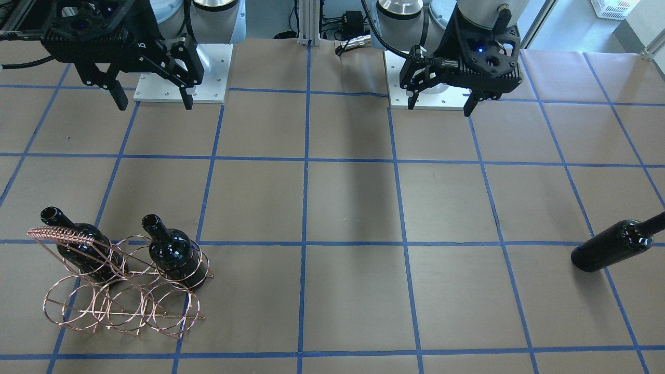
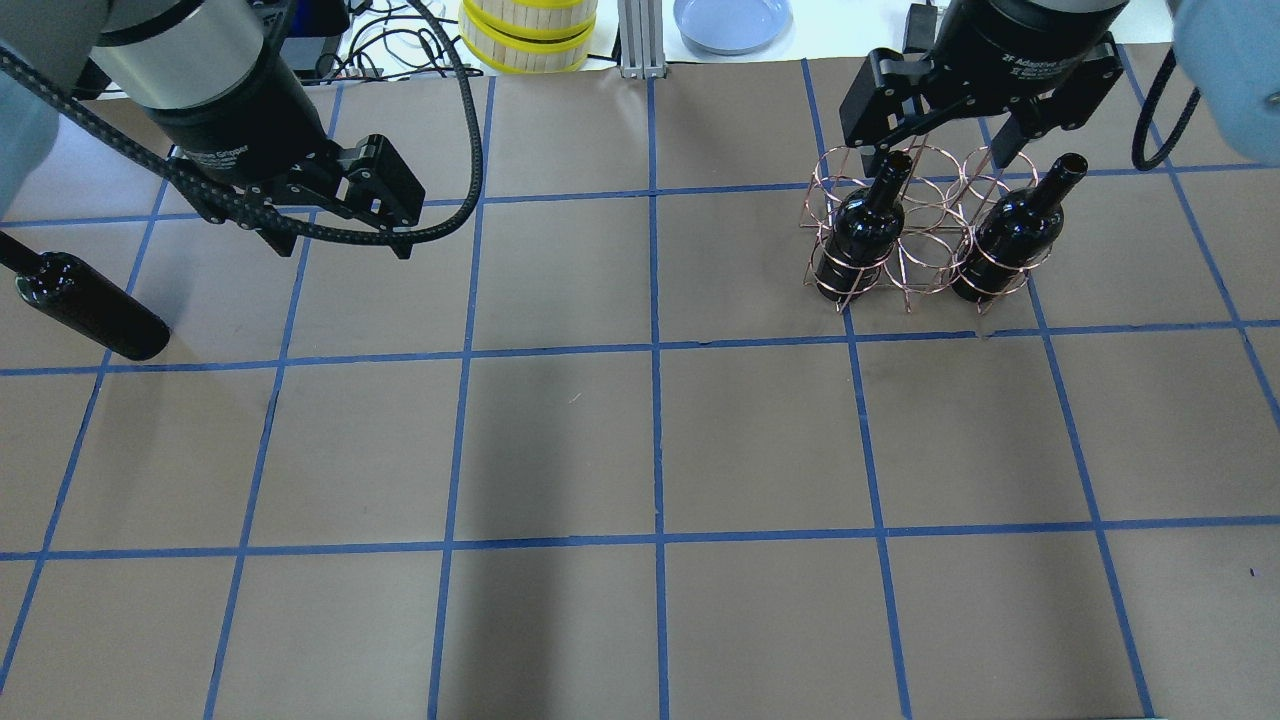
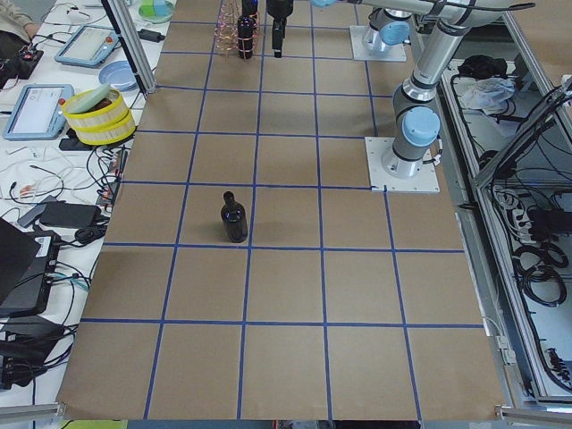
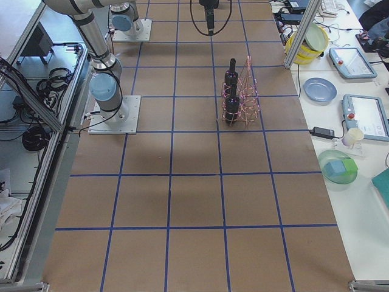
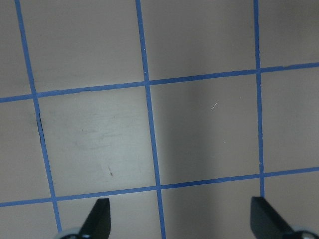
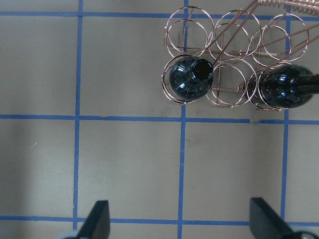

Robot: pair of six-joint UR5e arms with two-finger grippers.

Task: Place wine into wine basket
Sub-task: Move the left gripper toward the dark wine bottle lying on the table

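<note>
The loose wine bottle (image 2: 90, 305) stands upright and alone at the table's left end, also in the front view (image 1: 613, 249) and the left side view (image 3: 234, 219). The copper wire wine basket (image 1: 62, 234) stands at the right end, seen from above in the right wrist view (image 6: 234, 50). Two like bottles (image 2: 860, 235) (image 2: 1010, 240) stand in the end rings of its robot-side row. My left gripper (image 2: 340, 240) hangs open and empty, high and to the right of the loose bottle. My right gripper (image 2: 930, 140) hangs open and empty above the basket.
Blue tape lines grid the brown table cover. Two white base plates (image 1: 182, 72) (image 1: 431, 83) sit at the robot's edge. A yellow-rimmed stack (image 2: 528, 35) and a blue plate (image 2: 732, 20) lie beyond the far edge.
</note>
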